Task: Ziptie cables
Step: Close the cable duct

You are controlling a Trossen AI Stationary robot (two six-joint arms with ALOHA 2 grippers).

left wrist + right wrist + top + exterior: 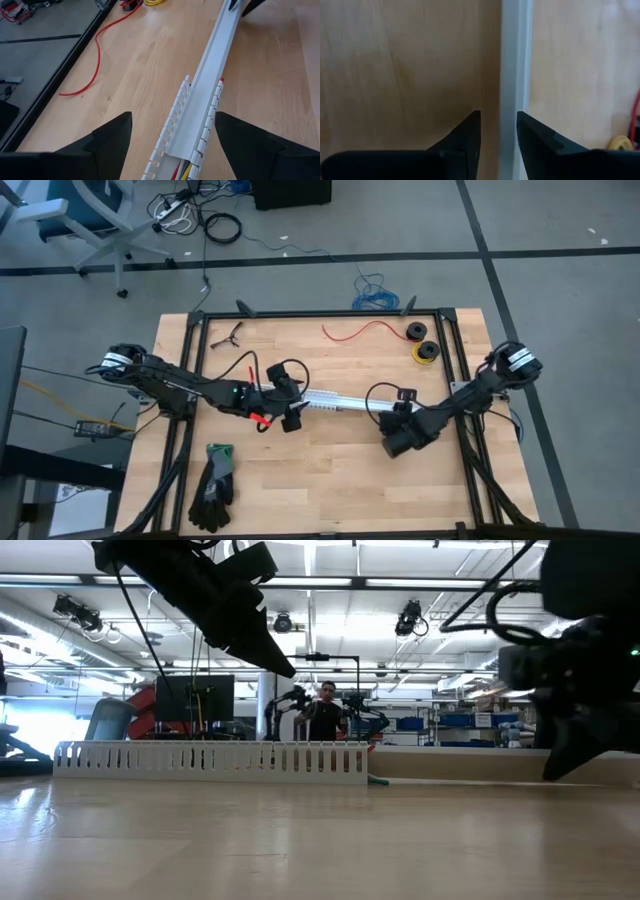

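A white slotted channel (340, 404) lies across the middle of the table (330, 480). In the low view the channel (210, 760) stands on its base, with a flat white strip (480, 781) running on from its end. The cables (184, 172) lie inside the channel; only red, yellow and dark strands show, between my left fingers. My left gripper (287, 408) is open and hangs above the channel, one finger on each side. My right gripper (498, 131) is closing on the white strip (515, 60) at the channel's right end.
A thin red wire (360, 330) and black and yellow spools (420, 342) lie near the far edge. A dark hand tool (229, 335) sits at the far left. Gloves (213, 485) lie near the front left. Black frame rails (196, 370) border the table. A person (322, 715) stands far behind.
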